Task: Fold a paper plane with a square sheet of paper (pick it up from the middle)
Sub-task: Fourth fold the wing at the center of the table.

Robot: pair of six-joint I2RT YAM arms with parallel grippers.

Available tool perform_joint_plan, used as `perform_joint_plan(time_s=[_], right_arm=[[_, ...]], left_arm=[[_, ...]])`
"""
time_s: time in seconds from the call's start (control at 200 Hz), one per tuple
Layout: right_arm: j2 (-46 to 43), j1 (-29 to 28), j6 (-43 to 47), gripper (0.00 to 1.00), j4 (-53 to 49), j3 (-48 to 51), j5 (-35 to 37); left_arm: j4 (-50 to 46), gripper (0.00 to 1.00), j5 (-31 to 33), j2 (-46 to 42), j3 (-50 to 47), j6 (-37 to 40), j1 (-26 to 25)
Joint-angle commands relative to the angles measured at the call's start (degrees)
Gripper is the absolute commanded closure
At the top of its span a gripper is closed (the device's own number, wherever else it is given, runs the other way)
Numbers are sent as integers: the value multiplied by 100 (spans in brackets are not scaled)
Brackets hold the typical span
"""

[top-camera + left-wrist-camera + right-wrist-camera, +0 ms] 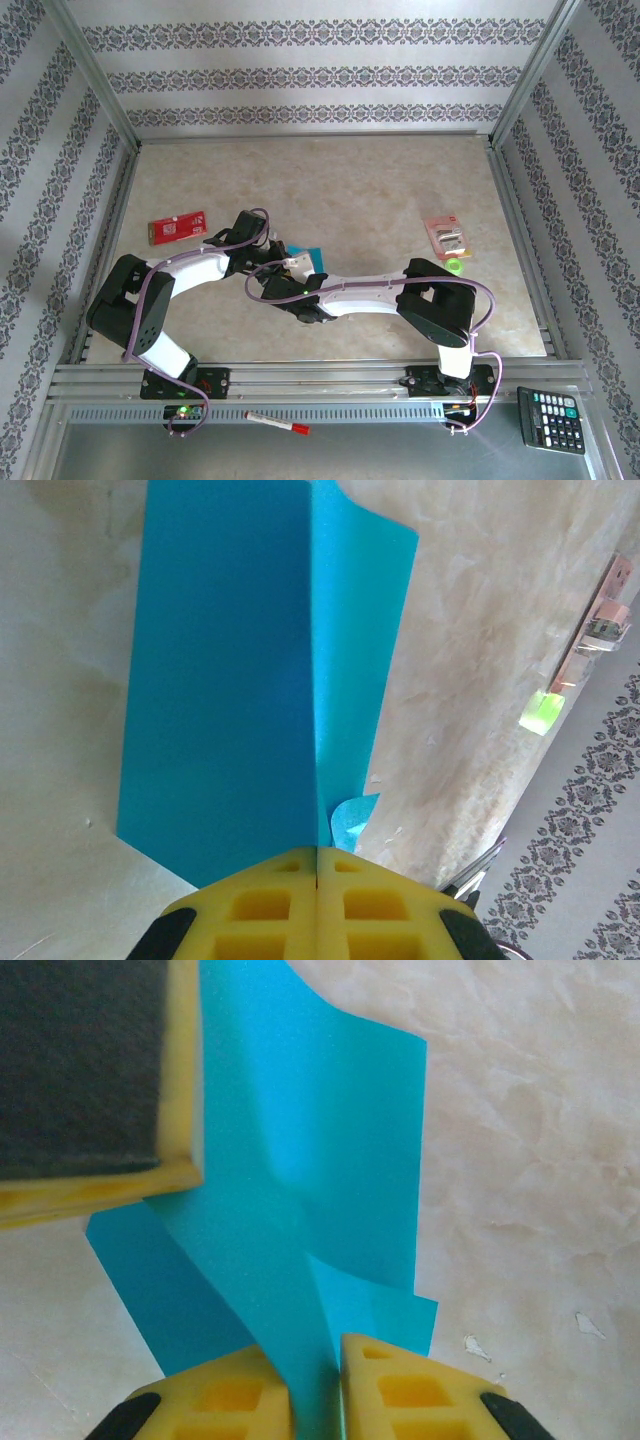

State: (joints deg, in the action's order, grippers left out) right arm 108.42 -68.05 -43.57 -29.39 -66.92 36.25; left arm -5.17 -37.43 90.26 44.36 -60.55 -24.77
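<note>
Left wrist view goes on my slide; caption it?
Left gripper pinches the folded teal-blue sheet of paper along its crease.

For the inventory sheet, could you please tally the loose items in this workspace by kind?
Teal paper sheet: 1
Flat red packs: 2, one left, one right
Small green item: 1
Marker: 1
Calculator: 1
Total: 6

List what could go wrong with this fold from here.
Both tools are at the same blue paper: the left tool pinching its crease, the right tool closing on a raised flap. Pulling apart could tear it. The flap bows loosely, so pressing down might set a crooked crease.
</note>
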Motion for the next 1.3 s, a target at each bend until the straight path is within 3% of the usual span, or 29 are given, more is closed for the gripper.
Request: perform_joint_plan(time_s=[0.0,0.455,0.734,0.814,0.994,1.114,1.299], right_arm=[[-62,-44,-11,85,-113,-76,174],[-249,23,174,100,203,276,103],[-1262,439,1007,100,2082,1527,-1091],[-1509,613,1017,100,2618,1857,-1644],[-1742,938,726,100,3445,2385,-2412],[-1711,1103,480,100,3862,2587,-2734],[-1697,1262,112,100,4430,2939,-3004]], left_arm=[[7,100,-54,2,-82,-8,-81],[-95,100,33,-52,4,84,-85],[-659,67,473,-672,99,548,159],[-652,63,633,-1035,-40,575,291],[-282,71,508,-1277,-436,282,288],[326,79,250,-1029,-665,19,263],[511,86,84,-457,-459,132,65]])
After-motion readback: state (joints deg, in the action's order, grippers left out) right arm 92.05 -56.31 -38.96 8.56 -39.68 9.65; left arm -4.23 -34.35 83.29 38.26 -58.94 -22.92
